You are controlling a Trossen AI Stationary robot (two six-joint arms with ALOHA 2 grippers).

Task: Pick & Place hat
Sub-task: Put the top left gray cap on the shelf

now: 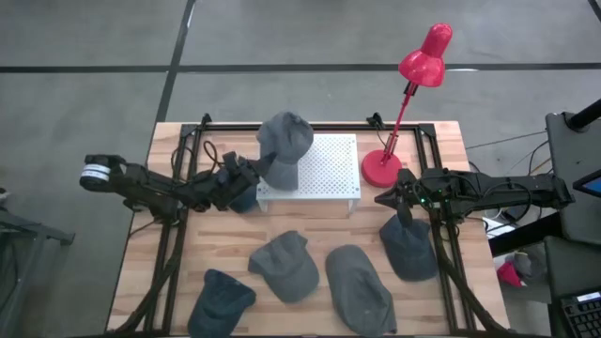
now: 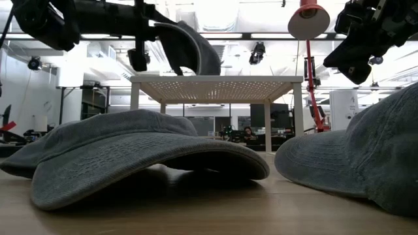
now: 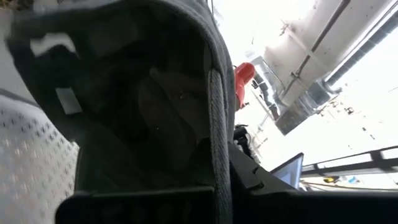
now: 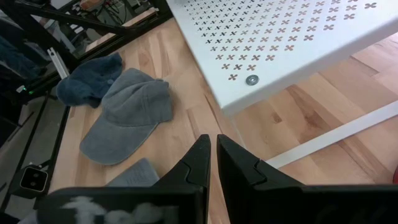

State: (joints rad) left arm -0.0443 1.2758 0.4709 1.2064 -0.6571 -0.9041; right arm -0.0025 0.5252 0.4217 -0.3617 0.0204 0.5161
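1. The left gripper (image 1: 252, 178) is seen clenched on a grey hat (image 1: 284, 141), held at the left edge of the white perforated stand (image 1: 324, 169), the hat raised above that edge.
2. A dark blue hat (image 1: 221, 300) and two grey hats (image 1: 285, 265) (image 1: 360, 286) are laid along the near side of the wooden table (image 1: 150, 188).
3. The right gripper (image 1: 399, 202) is kept closed and empty, poised just above another grey hat (image 1: 408, 249), beside the red lamp (image 1: 413, 75).
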